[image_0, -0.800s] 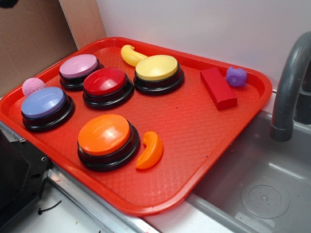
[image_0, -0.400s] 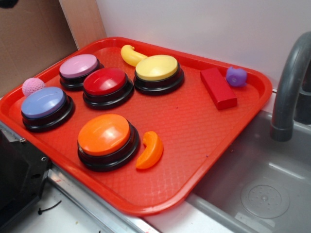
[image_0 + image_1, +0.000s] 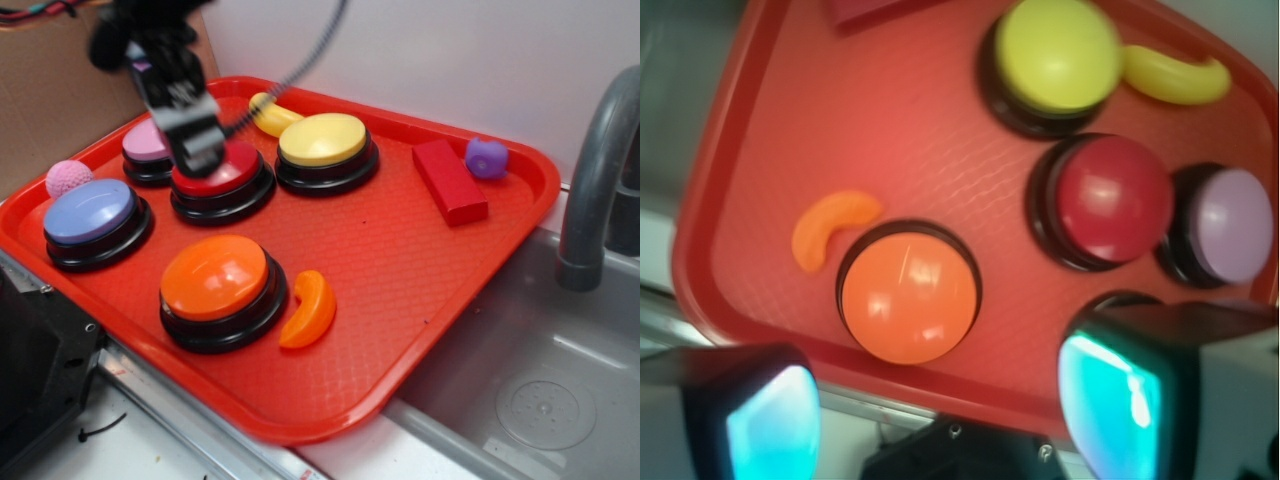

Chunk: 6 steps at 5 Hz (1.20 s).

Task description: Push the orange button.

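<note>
The orange button (image 3: 214, 277) has a glossy orange dome on a black base and sits at the front of the red tray (image 3: 400, 260). In the wrist view it (image 3: 908, 300) lies just ahead of the jaws. My gripper (image 3: 198, 150) is blurred and hangs in the air over the red-topped button (image 3: 240, 178) and the pink button (image 3: 145, 148), behind the orange button and apart from it. Its two fingers with cyan pads (image 3: 1118, 400) stand wide apart and empty, so the gripper (image 3: 940, 415) is open. A small orange crescent toy (image 3: 310, 308) lies right of the orange button.
The tray also holds a yellow button (image 3: 322, 140), a blue-lilac button (image 3: 88, 212), a yellow banana toy (image 3: 268, 112), a pink ball (image 3: 67, 178), a red block (image 3: 450, 180) and a purple toy (image 3: 486, 158). A grey faucet (image 3: 595, 180) and a sink (image 3: 540, 380) are at the right.
My gripper was out of view before. It has come in from the upper left and now hangs over the red and pink buttons. Nothing on the tray has moved.
</note>
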### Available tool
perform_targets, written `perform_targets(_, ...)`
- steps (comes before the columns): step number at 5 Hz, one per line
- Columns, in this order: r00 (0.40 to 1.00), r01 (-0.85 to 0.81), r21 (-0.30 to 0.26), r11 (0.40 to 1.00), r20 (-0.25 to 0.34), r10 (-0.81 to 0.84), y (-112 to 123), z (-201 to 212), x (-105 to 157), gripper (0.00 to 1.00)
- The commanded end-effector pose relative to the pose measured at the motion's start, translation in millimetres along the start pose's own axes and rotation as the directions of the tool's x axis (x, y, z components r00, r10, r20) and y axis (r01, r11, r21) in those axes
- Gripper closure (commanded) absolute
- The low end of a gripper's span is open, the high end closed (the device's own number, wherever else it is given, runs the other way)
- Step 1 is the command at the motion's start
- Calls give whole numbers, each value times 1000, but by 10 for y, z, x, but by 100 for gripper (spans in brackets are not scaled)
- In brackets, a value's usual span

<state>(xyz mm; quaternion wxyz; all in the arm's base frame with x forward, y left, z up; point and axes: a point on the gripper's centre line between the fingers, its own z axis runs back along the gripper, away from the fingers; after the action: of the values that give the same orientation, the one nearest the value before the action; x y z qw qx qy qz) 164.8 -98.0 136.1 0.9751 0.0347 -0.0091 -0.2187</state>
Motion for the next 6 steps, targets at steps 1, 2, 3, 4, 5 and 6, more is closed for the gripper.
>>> perform_targets(1, 996, 83, -42, 996, -30, -84, -273, -555, -69, 0)
perform_targets(2, 998, 45, -68, 997, -48, -48, -211, -658, -192, 0)
perform_targets(3, 986, -6, -45, 999, -166, -2, -142, -746, -263, 0)
perform_targets(4, 987, -8, -21, 1000, -162, 4, -105, -798, -243, 0)
perform_targets(5, 986, -11, -22, 1000, -167, 7, -90, -820, -226, 0)
perform_targets(6, 988, -12, -25, 1000, -154, 8, -82, -815, -217, 0)
